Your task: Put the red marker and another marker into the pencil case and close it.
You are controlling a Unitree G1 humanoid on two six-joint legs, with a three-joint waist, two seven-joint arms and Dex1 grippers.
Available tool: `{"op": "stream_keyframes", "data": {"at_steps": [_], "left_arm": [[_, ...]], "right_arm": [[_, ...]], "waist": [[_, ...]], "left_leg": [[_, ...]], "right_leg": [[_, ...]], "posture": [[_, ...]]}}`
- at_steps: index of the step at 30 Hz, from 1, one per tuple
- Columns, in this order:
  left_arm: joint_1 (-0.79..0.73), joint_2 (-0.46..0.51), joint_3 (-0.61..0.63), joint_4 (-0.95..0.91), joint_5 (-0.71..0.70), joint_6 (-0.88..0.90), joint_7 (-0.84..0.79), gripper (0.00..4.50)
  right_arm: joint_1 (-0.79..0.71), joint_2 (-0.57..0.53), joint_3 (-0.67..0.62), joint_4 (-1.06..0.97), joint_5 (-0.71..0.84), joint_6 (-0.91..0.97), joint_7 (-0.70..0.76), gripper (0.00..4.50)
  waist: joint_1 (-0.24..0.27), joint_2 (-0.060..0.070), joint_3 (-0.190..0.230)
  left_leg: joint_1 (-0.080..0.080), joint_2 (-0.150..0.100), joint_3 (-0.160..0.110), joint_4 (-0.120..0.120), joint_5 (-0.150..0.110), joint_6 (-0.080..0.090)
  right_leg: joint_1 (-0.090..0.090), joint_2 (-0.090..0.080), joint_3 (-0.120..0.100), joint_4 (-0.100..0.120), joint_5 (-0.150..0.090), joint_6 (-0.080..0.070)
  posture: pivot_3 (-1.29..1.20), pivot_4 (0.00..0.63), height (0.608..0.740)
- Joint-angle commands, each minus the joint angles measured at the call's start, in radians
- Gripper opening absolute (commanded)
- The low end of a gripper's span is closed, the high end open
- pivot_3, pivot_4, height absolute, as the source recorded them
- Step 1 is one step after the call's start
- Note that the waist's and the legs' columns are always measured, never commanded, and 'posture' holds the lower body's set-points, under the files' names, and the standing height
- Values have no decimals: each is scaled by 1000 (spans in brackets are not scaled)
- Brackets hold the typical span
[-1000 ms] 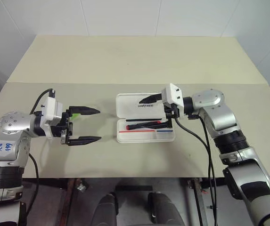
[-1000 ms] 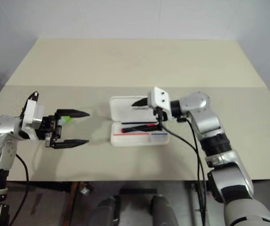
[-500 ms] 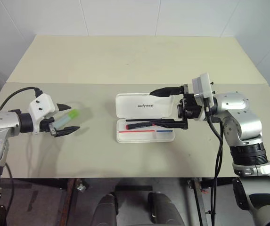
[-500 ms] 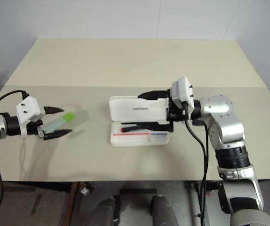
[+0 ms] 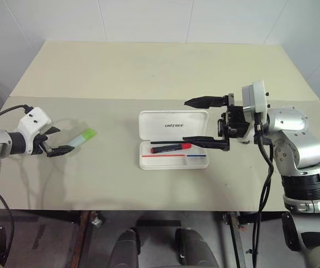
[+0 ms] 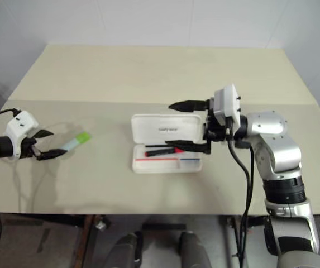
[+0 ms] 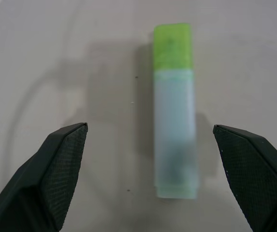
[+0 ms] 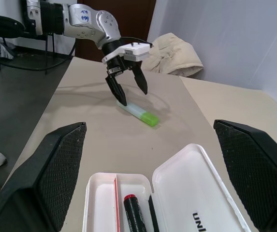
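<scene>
Pencil case (image 5: pixel 173 138): white hard plastic, rectangular with rounded corners, lying open near the middle of the table (image 5: pixel 148 72). Lid laid back flat on the far side, small dark lettering on its smooth face; shallow tray on the near side, a thin red stripe and a short blue one along its floor. Red marker (image 5: pixel 171 148): slim, glossy, red at one end and black along the rest, lying lengthwise in the tray toward its far wall. Green marker (image 5: pixel 81 137): short and squared off, bright green cap, paler frosted whitish-green body, lying flat on the table well to the left of the case, cap end pointing far and right. Left gripper (image 5: pixel 56 139) just left of it, angled down toward the tabletop, its two black tapered fingers spread wide with nothing between them; in the wrist view the cross-hatched pads (image 7: pixel 56 169) stand either side of the marker's pale end, apart from it. Right gripper (image 5: pixel 207 121) held above the right end of the case, pointing left, fingers spread wide and empty, one over the lid's far edge, the other over the tray's right end. Table surface matte, pale beige, with one seam running left to right beyond the case.
</scene>
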Motion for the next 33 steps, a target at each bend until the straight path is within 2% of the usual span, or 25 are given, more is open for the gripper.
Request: {"op": "stream_keyframes", "data": {"at_steps": [1, 4, 6, 15, 22, 26, 33], "left_arm": [[-47, -14, -44, 79, 37, -24, -36, 4500], [-80, -30, -69, 127, 52, -21, -54, 4500], [-95, -37, -79, 153, 68, -28, -51, 4058], [-99, -31, -72, 199, 81, -64, -37, 1156], [-81, -20, -55, 185, 80, -113, -34, 1091], [-70, -4, -30, 136, 38, -192, -92, 1091], [-58, 35, -30, -51, 12, -82, -179, 1091]], "right_arm": [[8, -19, -33, -65, 26, 10, -25, 4471], [14, -24, -37, -79, 28, 17, -40, 4471], [18, -28, -40, -86, 29, 18, -47, 4500], [37, -40, -45, -97, 31, 10, -66, 4500], [44, -47, -48, -64, 25, -9, -54, 4500], [68, -65, -55, -22, 8, -42, -32, 4500], [131, -97, -65, 3, -12, -82, -16, 4500]], "waist": [[-1, 0, 0], [-1, 0, 0], [0, 0, 0], [-2, 0, 0], [-2, 0, 0], [-1, -1, -1], [-1, -1, 0]], "left_leg": [[0, 0, 0, 0, 0, 0], [0, 0, 1, 0, 0, 0], [0, 0, 0, 0, 0, 0], [2, 0, 0, 2, 1, 0], [4, 0, 2, 2, 2, 0], [3, 1, 2, 2, 2, 0], [0, 1, 3, 1, 2, 0]], "right_leg": [[0, 0, 0, 0, 0, 0], [0, 0, 1, 0, 0, 0], [0, 0, 0, 1, 0, 0], [0, 0, 1, 6, 0, -1], [0, 0, 2, 7, 1, -2], [0, 0, 2, 6, 1, -2], [-3, 0, 2, 5, 1, -2]], "posture": [[0, 150, 740], [0, 150, 740], [0, 150, 740], [0, 150, 740], [0, 150, 740], [0, 150, 740], [0, 150, 740]]}}
